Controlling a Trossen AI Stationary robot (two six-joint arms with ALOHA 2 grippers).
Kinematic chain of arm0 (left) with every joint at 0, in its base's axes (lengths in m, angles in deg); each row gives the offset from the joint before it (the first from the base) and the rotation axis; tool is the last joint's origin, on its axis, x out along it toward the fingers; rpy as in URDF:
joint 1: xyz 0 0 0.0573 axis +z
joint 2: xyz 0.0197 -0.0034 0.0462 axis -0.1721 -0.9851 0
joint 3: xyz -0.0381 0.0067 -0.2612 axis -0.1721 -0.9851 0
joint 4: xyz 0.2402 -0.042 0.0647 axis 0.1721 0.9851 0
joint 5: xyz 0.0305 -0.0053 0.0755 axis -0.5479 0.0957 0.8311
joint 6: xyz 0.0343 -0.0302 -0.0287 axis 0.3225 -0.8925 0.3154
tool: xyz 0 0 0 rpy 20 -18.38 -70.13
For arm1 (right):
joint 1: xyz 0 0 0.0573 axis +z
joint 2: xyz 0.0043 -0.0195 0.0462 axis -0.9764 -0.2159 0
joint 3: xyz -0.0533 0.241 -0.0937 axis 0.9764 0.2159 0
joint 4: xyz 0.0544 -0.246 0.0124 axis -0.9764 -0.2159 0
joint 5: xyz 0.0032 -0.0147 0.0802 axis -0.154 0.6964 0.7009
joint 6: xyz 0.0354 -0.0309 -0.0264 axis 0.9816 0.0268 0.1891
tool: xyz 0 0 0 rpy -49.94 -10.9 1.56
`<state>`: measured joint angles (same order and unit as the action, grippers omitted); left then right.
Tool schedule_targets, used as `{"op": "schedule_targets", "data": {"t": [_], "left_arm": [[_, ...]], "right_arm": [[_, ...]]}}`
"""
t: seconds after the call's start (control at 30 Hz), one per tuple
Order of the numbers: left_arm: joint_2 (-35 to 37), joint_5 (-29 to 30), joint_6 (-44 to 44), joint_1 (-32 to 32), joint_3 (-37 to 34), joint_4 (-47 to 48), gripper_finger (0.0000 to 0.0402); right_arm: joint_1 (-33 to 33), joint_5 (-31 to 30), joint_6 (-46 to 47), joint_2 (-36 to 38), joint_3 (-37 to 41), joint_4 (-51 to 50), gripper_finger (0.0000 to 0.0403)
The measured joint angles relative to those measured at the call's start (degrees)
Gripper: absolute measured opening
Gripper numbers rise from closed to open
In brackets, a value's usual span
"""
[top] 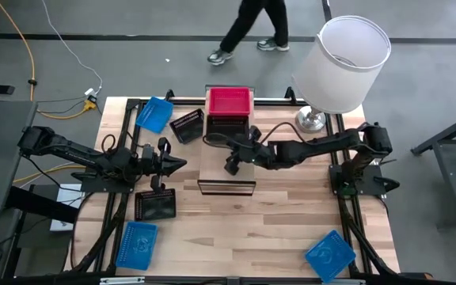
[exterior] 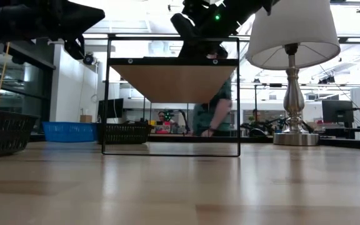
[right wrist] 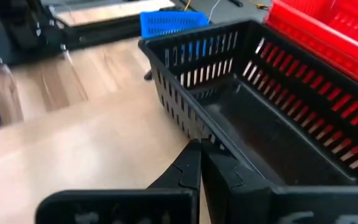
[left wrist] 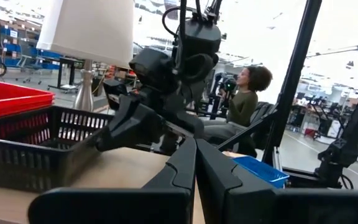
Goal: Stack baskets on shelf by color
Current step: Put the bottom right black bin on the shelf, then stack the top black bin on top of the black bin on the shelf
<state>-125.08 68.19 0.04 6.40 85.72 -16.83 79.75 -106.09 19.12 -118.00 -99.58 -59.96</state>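
Observation:
The shelf [top: 226, 178] stands mid-table. At its far end a red basket [top: 229, 100] and, just nearer, a black basket [top: 228, 127] rest by their bottoms on the plank. My right gripper [top: 230, 145] is shut and reaches in from the right over the plank. Its tips [right wrist: 200, 149] stand at the black basket's near long wall [right wrist: 185, 118]. My left gripper [top: 182, 164] is shut, hovers left of the shelf and points at it [left wrist: 195, 149]. Loose baskets lie on the table: blue [top: 155, 115], black [top: 187, 127], black [top: 155, 206], blue [top: 139, 241], blue [top: 329, 255]. My right gripper's shut fingertips [right wrist: 194, 158] stand at the lower edge of the black basket's near long wall [right wrist: 194, 134], sloping down from the right. I cannot tell whether they touch it. The basket sits flat on the shelf plank.
A lamp [top: 343, 59] with a white shade stands at the table's far right corner. The shelf's black frame [exterior: 170, 103] shows in the low view with open room beneath the plank. One person [top: 252, 28] walks beyond the far edge; another [left wrist: 244, 99] sits in the room.

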Motion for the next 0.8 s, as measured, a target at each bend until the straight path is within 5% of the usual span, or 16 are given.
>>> {"op": "schedule_targets", "data": {"t": [0.53,0.8], "left_arm": [[0.0,0.1,0.0,0.0,0.0,0.0,0.0001],[0.0,0.1,0.0,0.0,0.0,0.4,0.0001]], "right_arm": [[0.5,0.9,-0.2,0.2,0.0,4.6,0.0000],[1.8,9.1,-2.0,4.1,0.0,3.7,0.0000]]}}
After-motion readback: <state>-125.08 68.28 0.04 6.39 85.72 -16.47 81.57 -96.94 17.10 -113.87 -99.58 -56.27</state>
